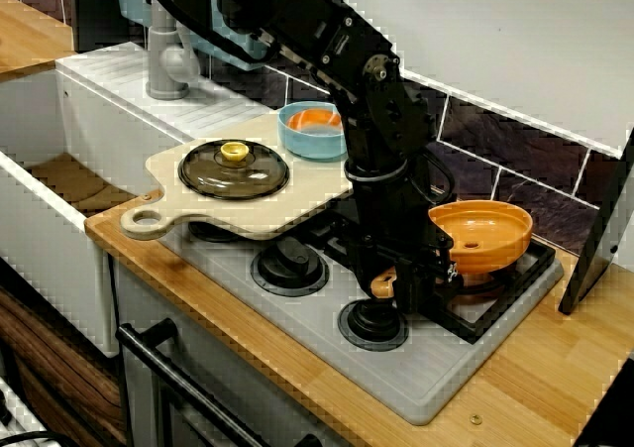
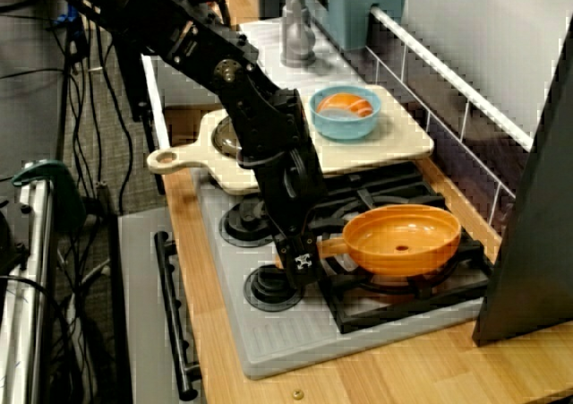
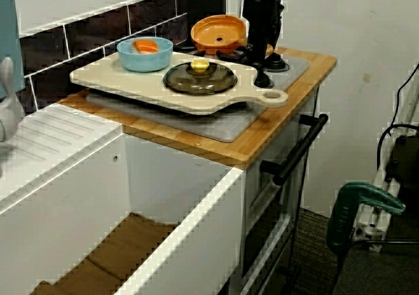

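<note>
A black robot arm's end effector (image 2: 303, 259) was clamped on the handle (image 2: 333, 245) of a round orange plastic pan (image 2: 401, 238). The pan sat flat on the grey toy stove's (image 2: 269, 332) black grate (image 2: 358, 292), not lifted.

A glass lid (image 1: 234, 168) and a blue bowl (image 1: 312, 130) sit on the cutting board (image 1: 307, 187) beside the sink (image 1: 54, 259).

An orange pan (image 1: 480, 231), round, shallow and empty, is seen upright on the black grate (image 1: 515, 279) of the stove. Its short handle (image 2: 333, 245) is held level and is clasped at its end by the gripper (image 2: 309, 253).
</note>
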{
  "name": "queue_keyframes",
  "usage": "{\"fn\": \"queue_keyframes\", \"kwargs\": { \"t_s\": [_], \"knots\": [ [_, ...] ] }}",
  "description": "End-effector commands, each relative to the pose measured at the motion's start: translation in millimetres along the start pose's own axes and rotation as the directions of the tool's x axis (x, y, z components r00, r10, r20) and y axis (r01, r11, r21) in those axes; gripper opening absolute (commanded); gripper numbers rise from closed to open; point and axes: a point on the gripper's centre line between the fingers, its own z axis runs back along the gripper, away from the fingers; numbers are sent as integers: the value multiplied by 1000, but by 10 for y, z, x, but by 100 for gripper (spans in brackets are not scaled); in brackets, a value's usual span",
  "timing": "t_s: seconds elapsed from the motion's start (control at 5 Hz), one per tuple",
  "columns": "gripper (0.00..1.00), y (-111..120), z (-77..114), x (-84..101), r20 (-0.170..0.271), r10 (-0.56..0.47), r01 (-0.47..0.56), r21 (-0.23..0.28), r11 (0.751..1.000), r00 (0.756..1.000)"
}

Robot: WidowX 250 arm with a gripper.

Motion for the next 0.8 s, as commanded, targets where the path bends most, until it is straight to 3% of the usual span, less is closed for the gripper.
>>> {"fn": "queue_keyframes", "kwargs": {
  "t_s": [0.0,0.6],
  "knots": [
    [0,35,168,109,24,23,-23,-25,999,999],
    [0,98,466,177,50,55,-52,-57,997,997]
  ]
}}
